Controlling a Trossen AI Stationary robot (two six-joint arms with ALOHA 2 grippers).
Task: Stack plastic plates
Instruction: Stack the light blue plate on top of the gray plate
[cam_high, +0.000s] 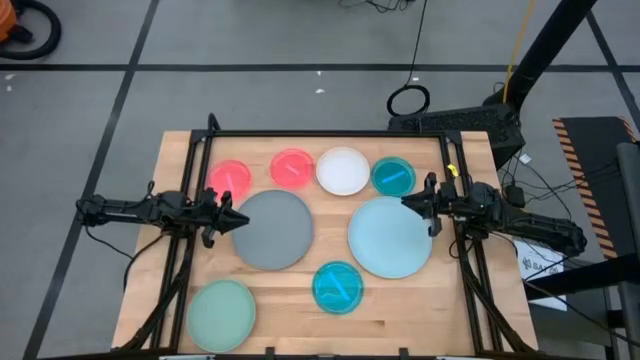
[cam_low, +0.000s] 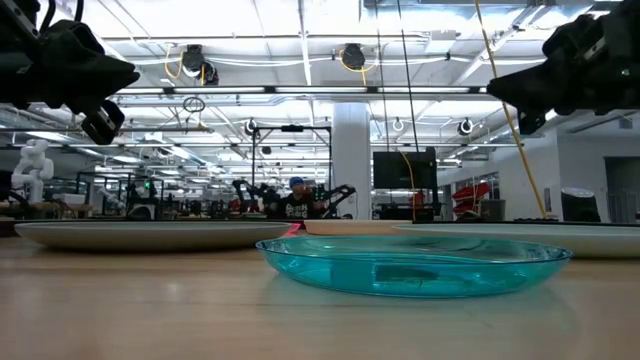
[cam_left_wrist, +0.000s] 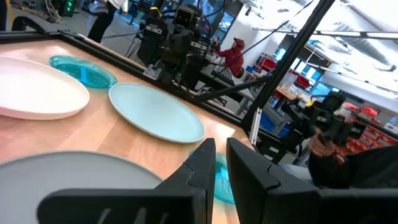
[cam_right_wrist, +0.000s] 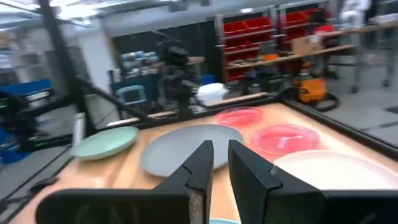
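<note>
Eight plates lie flat on the wooden table. Along the far side are two pink-red plates (cam_high: 231, 178) (cam_high: 292, 168), a white plate (cam_high: 343, 170) and a small teal plate (cam_high: 393, 176). The large grey plate (cam_high: 272, 229) and the large pale blue plate (cam_high: 390, 237) sit mid-table. A second teal plate (cam_high: 338, 287) and the pale green plate (cam_high: 221, 314) lie nearer. My left gripper (cam_high: 243, 221) hangs shut in the air over the grey plate's left rim. My right gripper (cam_high: 408, 203) hangs shut above the pale blue plate's far rim.
A black frame (cam_high: 330, 134) runs along the table's far edge and down both sides, with the arm bases beside it. Bare wood (cam_high: 290, 300) shows between the green and near teal plates. In the low view the room behind holds machines and a person (cam_low: 296, 200).
</note>
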